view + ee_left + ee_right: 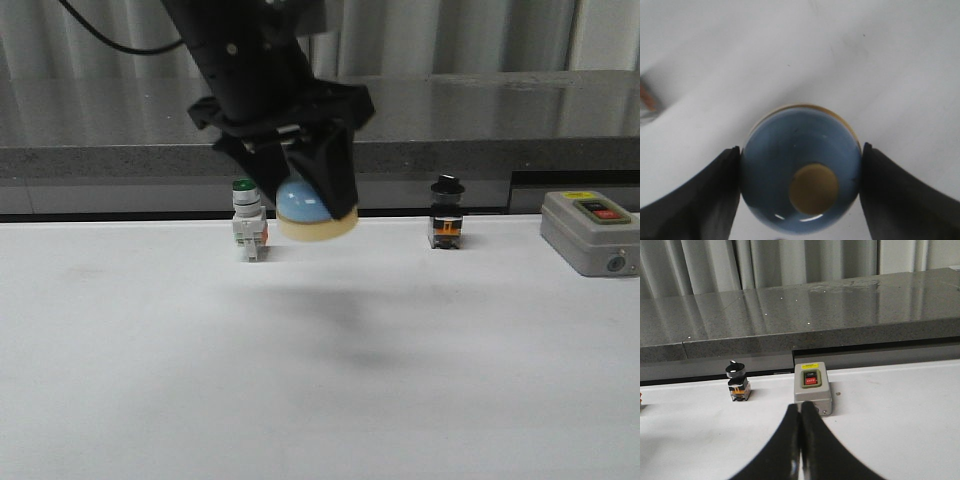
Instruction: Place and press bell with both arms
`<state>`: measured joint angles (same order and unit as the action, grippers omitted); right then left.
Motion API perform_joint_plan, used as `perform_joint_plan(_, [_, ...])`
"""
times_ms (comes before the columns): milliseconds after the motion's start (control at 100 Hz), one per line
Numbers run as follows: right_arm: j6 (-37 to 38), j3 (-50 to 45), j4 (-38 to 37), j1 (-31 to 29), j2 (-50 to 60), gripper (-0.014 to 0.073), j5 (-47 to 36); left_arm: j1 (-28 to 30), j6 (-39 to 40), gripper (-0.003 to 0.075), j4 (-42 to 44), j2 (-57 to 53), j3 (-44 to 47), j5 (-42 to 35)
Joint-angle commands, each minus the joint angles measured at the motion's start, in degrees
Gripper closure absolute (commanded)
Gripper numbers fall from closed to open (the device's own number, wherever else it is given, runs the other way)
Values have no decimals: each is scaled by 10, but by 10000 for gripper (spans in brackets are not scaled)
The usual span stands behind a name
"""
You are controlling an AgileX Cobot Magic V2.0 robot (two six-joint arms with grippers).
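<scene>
The bell (312,212), a glossy light-blue dome with a cream base, hangs in my left gripper (305,195) above the white table (320,380). In the left wrist view the two dark fingers (705,200) press on both sides of the bell (800,170), and its cream top button faces the camera. My left gripper (800,172) is shut on the bell. My right gripper (800,412) is shut and empty, its fingertips pressed together well above the table. The right arm does not show in the front view.
A green-capped white pushbutton switch (247,225) stands just left of the held bell. A black selector switch (446,212) stands at the back middle; it also shows in the right wrist view (736,382). A grey box with a red button (590,230) sits at the right, straight ahead of the right fingers (812,387). A grey ledge runs along the back.
</scene>
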<state>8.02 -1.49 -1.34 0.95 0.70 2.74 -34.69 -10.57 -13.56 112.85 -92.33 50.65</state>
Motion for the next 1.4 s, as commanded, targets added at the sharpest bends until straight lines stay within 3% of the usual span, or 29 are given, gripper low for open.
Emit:
perform_joint_plan(0, [-4,8,0,1,10,654,-42,-18,0,492,-12,-12,-17,-22])
perform_joint_plan(240, [-4,8,0,1,10,654,-42,-29,0,477,-16,27,-17,-14])
perform_joint_plan(310, [-4,8,0,1,10,654,-42,-29,0,412,-19,30,-17,-14])
perform_joint_plan(460, [-4,8,0,1,10,654,-42,-29,0,160,-19,30,-17,-12])
perform_joint_plan(570, [-4,8,0,1,10,654,-42,-29,0,139,-19,30,-17,-12])
perform_joint_plan(690, [-4,8,0,1,10,654,-42,-29,0,183,-19,23,-17,-12])
perform_joint_plan(850, [-4,8,0,1,10,654,-42,-28,8,305,-16,-1,-17,-15])
perform_joint_plan(1130, [-4,8,0,1,10,654,-42,-1,28,740,-8,-64,-8,-21])
perform_joint_plan(1390, [-4,8,0,1,10,654,-42,86,38,741,-9,-161,82,-74])
